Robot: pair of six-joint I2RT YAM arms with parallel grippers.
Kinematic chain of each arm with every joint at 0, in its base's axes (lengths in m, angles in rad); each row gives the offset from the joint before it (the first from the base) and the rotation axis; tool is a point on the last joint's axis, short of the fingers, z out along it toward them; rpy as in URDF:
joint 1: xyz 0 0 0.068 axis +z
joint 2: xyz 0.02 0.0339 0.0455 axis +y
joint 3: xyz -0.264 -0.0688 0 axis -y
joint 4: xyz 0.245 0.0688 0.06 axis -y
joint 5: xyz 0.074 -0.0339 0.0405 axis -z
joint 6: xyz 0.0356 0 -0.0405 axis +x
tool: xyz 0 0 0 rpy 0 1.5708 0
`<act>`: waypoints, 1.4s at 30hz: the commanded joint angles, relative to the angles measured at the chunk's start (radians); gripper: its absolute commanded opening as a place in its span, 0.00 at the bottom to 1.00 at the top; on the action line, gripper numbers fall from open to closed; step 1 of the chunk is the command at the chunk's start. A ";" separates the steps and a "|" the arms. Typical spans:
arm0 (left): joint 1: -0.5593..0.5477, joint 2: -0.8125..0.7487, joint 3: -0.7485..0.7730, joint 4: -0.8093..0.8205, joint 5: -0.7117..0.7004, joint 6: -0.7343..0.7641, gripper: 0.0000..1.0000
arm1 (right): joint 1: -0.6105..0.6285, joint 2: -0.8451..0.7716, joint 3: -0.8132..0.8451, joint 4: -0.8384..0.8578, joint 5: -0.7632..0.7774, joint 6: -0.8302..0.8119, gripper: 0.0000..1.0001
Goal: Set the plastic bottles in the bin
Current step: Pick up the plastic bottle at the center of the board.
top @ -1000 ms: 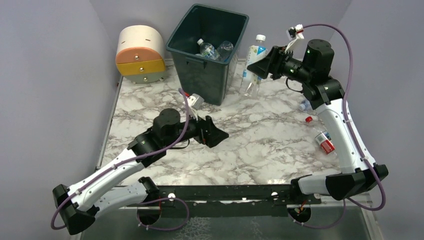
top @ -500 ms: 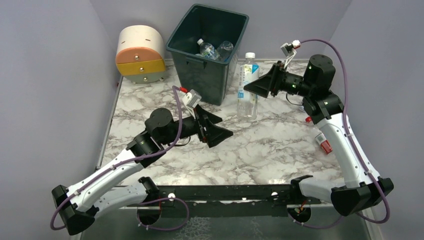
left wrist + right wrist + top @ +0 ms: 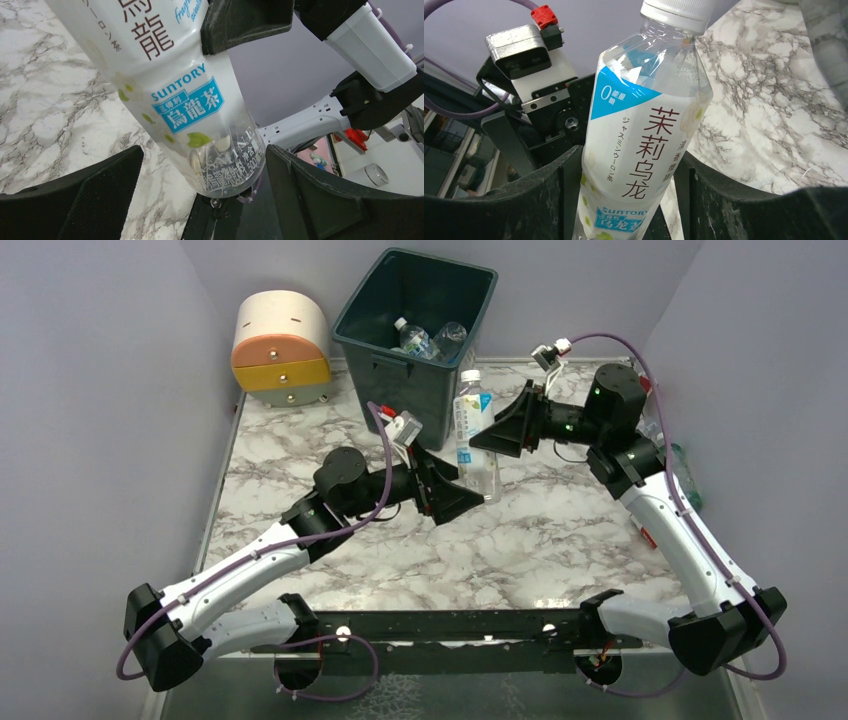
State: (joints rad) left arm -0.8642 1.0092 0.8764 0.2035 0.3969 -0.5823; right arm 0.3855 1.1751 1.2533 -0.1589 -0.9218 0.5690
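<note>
Only overhead shows binned bottles (image 3: 427, 339) beyond the right hand's (image 3: 487, 436) held bottle (image 3: 466, 416).

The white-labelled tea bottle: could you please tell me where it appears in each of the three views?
Top external: the bottle is roughly upright mid-picture, just right of the bin.
Left wrist: the bottle shows its lower half, tilted, at top centre.
Right wrist: the bottle fills the centre, white cap uppermost.
Shared landmark: the marble tabletop.
</note>
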 commanded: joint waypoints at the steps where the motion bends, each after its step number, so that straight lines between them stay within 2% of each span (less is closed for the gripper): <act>1: -0.003 0.014 0.014 0.101 0.023 -0.024 0.99 | 0.026 -0.029 -0.010 0.066 -0.040 0.014 0.63; 9: -0.003 0.026 0.012 0.118 -0.023 -0.025 0.98 | 0.035 -0.034 -0.024 0.080 -0.050 0.020 0.64; 20: -0.002 0.064 0.021 0.141 -0.027 -0.031 0.90 | 0.052 -0.026 -0.032 0.089 -0.063 0.020 0.64; 27: -0.002 0.093 0.041 0.145 -0.009 -0.033 0.67 | 0.062 -0.017 -0.037 0.093 -0.060 0.016 0.65; 29: -0.002 0.101 0.045 0.146 -0.003 -0.033 0.62 | 0.062 -0.015 -0.037 0.091 -0.058 0.012 0.67; 32: -0.003 0.109 0.051 0.146 0.002 -0.033 0.61 | 0.062 -0.012 -0.033 0.081 -0.053 0.003 0.70; 38: 0.002 0.105 0.055 0.146 0.001 -0.027 0.61 | 0.062 -0.021 -0.007 0.022 0.042 -0.021 0.90; 42: 0.010 0.104 0.061 0.139 0.006 -0.022 0.61 | 0.062 -0.022 0.010 -0.015 0.117 -0.027 0.92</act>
State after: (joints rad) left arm -0.8642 1.1206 0.8921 0.3225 0.4007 -0.6247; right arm 0.4397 1.1667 1.2255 -0.1261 -0.8959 0.5560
